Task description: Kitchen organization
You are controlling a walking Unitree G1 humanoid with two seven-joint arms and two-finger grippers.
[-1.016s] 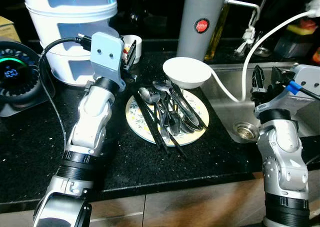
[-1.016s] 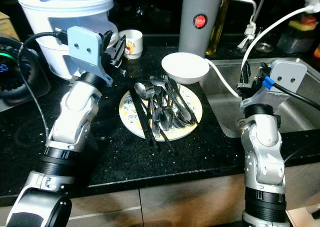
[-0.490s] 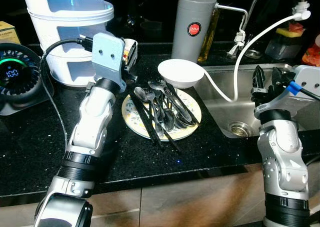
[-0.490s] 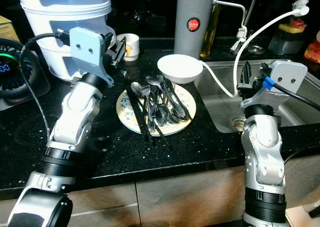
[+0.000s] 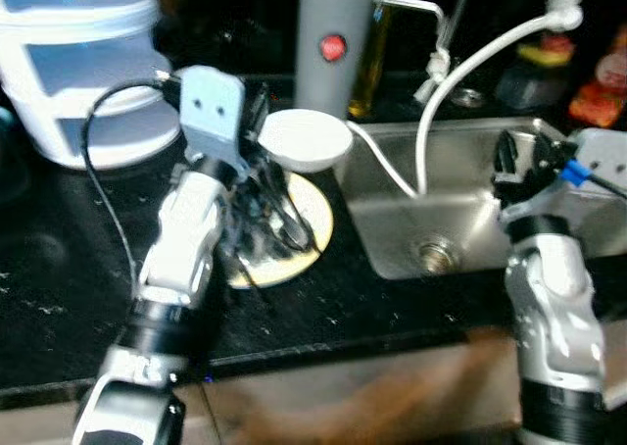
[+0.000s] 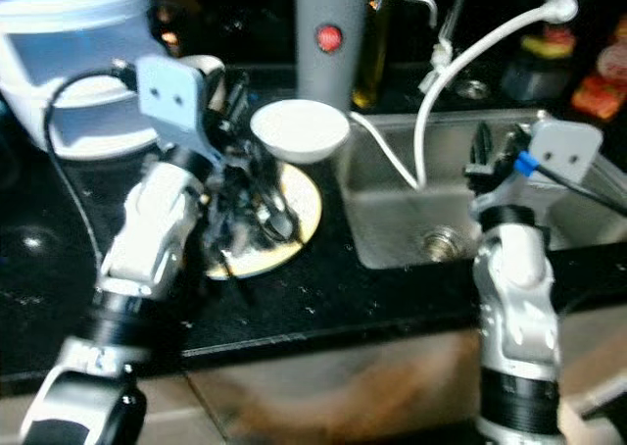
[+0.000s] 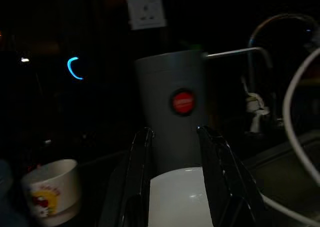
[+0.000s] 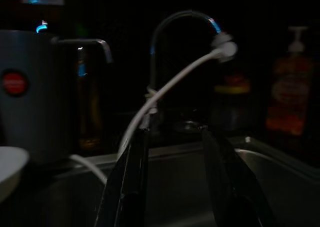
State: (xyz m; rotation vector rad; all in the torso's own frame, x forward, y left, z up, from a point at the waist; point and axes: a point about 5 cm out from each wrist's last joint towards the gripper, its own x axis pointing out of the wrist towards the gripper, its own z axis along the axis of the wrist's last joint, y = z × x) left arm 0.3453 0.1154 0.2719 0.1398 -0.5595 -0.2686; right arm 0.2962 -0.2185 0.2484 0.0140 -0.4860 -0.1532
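A patterned plate [image 5: 312, 208] piled with several pieces of metal cutlery [image 5: 271, 208] lies on the black counter, partly hidden behind my left arm. A white bowl [image 5: 306, 139] sits just behind it, by the sink's corner. My left gripper [image 5: 257, 110] is raised above the plate's back edge. It is open and empty, and in the left wrist view the bowl [image 7: 177, 199] lies beyond its fingers [image 7: 141, 187]. My right gripper [image 5: 519, 156] is held over the sink's right side. It is open too, its fingers [image 8: 131, 187] holding nothing.
A grey canister [image 5: 331, 43] with a red badge stands behind the bowl. The steel sink [image 5: 460, 185] has a drain [image 5: 437, 256], and a white hose [image 5: 460, 68] loops into it. A stack of big white containers [image 5: 73, 68] and a small cup [image 7: 50, 189] are at the back left. The head views are blurred.
The whole picture has slid left and blurred, so the camera has turned right. Both arms have moved along with it, and both grippers stay open.
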